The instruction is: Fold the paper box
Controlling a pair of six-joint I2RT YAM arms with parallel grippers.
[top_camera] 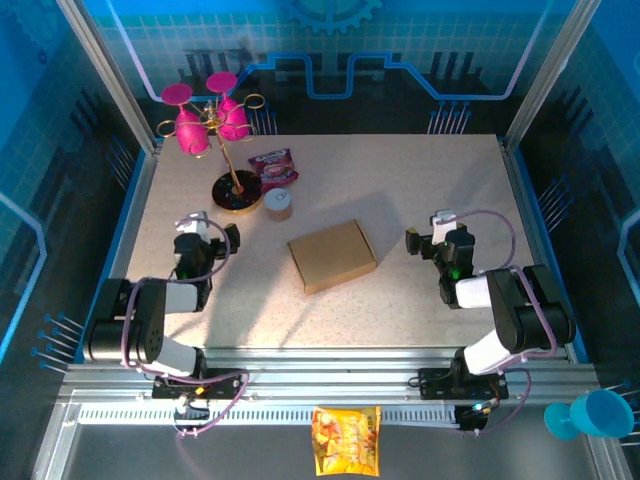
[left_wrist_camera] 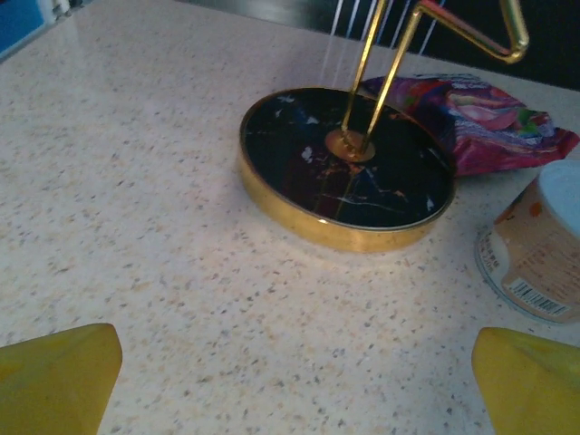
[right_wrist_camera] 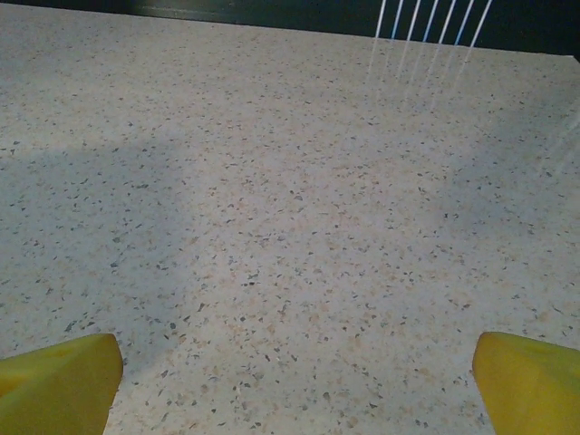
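Observation:
The paper box [top_camera: 332,256] is a flat brown cardboard rectangle lying slightly askew at the middle of the table, and it looks closed. My left gripper [top_camera: 208,228] rests low over the table to the box's left, well apart from it. In the left wrist view that gripper [left_wrist_camera: 294,381] is open, with bare tabletop between its yellow fingertips [left_wrist_camera: 54,376]. My right gripper [top_camera: 428,228] sits to the box's right, also apart from it. It is open too [right_wrist_camera: 294,381], its yellow fingertips [right_wrist_camera: 530,381] standing wide over bare table.
A gold stand with a black marbled base [top_camera: 238,195] [left_wrist_camera: 349,168] carries pink cups [top_camera: 195,125] at the back left. Beside it lie a purple snack packet [top_camera: 272,165] [left_wrist_camera: 471,118] and a small lidded tub [top_camera: 278,204] [left_wrist_camera: 539,245]. A yellow snack bag [top_camera: 346,440] and a blue cup [top_camera: 590,415] sit off the table in front.

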